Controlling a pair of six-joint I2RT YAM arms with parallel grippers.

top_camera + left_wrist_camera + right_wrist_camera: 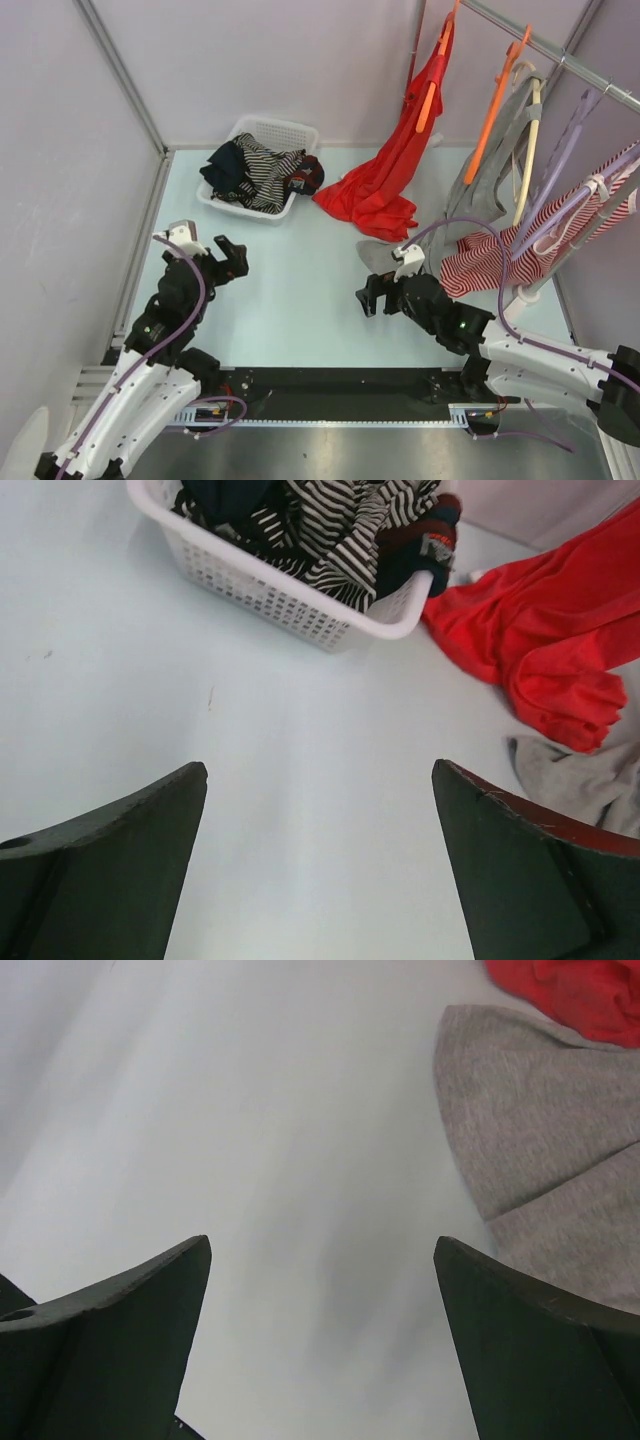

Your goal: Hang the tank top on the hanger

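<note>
The black-and-white striped tank top (262, 172) lies bunched in a white basket (290, 128) at the back left, among dark clothes; it also shows in the left wrist view (345, 525). The bare orange hanger (497, 100) hangs on the rail at the back right. My left gripper (228, 262) is open and empty over the table, short of the basket, its jaws wide apart in the left wrist view (320, 770). My right gripper (372, 295) is open and empty over the table's middle (322, 1242), far below the hanger.
A red garment (385, 170) hangs from another orange hanger (440, 45) and pools on the table (540, 630). A grey garment (490, 175) (540, 1140), lilac hangers (560, 170) and a red-and-white striped garment (495, 262) hang at the right. Walls enclose the table.
</note>
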